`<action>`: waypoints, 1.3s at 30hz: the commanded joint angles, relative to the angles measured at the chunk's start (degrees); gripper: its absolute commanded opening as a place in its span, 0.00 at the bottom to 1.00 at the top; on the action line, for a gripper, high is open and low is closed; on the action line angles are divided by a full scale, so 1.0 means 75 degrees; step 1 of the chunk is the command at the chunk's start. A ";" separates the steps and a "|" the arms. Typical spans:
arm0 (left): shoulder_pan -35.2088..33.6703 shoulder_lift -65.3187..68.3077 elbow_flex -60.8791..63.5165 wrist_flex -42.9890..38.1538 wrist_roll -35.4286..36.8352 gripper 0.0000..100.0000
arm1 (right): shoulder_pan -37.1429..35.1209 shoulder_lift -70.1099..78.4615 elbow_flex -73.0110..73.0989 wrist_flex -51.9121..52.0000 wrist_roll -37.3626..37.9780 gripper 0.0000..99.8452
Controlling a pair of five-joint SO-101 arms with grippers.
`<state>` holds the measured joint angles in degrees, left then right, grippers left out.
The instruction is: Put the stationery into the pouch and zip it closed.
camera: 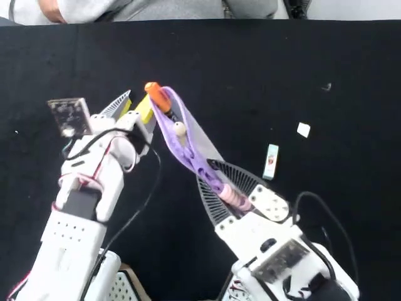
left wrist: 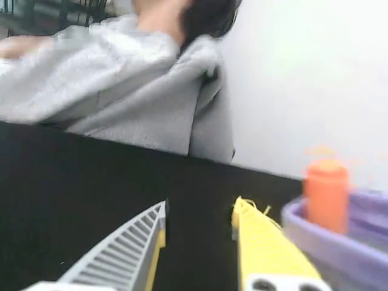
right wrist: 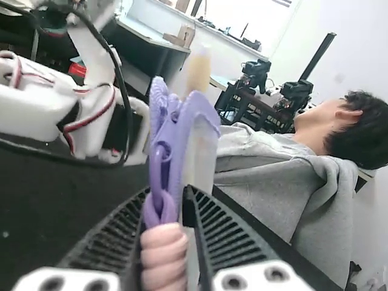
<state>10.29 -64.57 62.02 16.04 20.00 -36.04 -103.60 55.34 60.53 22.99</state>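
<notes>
The purple mesh pouch point(camera: 188, 147) is lifted off the black table, running slantwise between the two arms. My right gripper point(camera: 212, 180) is shut on its lower end, beside a pink tab point(camera: 237, 199); the right wrist view has the purple edge point(right wrist: 163, 151) pinched between the black fingers point(right wrist: 209, 221). An orange marker point(camera: 156, 95) sticks out of the pouch's upper end, and a round cream piece shows just below it. My left gripper point(camera: 136, 102) is open at that upper end. Its yellow finger point(left wrist: 260, 242) lies alongside the pouch rim point(left wrist: 339, 242) and marker point(left wrist: 326, 194), with nothing between its fingers.
A small white eraser point(camera: 303, 130) and a teal-and-white strip point(camera: 270, 161) lie on the table to the right of the pouch. The black table point(camera: 263, 63) stretches open toward the far edge.
</notes>
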 commanded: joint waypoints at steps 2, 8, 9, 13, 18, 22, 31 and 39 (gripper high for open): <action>0.0322 -0.2192 -0.0510 0.0938 0.0094 0.18 | 0.0012 -0.1131 0.0545 -0.0293 0.0047 0.01; 0.1225 -0.4841 -0.0252 0.2297 0.0047 0.18 | 0.0012 -0.1131 0.0651 -0.0445 0.0023 0.01; 0.1260 -0.5111 -0.0158 0.2309 0.0047 0.18 | 0.0012 -0.1131 0.0674 -0.0434 0.0023 0.01; 0.1201 -0.5251 -0.0088 0.2309 0.0035 0.18 | 0.0012 -0.1131 0.0697 -0.0434 0.0035 0.01; -0.0006 -0.5064 -0.0018 0.2321 -0.0047 0.18 | 0.0070 -0.1131 0.1026 -0.0504 0.0082 0.01; -0.1459 -0.5005 -0.0018 0.2297 0.0668 0.18 | 0.0270 -0.1061 0.1225 -0.0973 0.0457 0.01; -0.2385 -0.4958 0.0873 0.1395 0.1149 0.18 | 0.2649 -0.0674 0.0791 -0.1664 0.0457 0.01; -0.2350 -0.2590 0.0252 0.1067 0.1137 0.18 | 0.4513 -0.0627 -0.0076 -0.1723 0.0082 0.01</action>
<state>-7.21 -92.09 68.62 25.01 28.18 -7.03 -103.60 60.79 49.71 25.45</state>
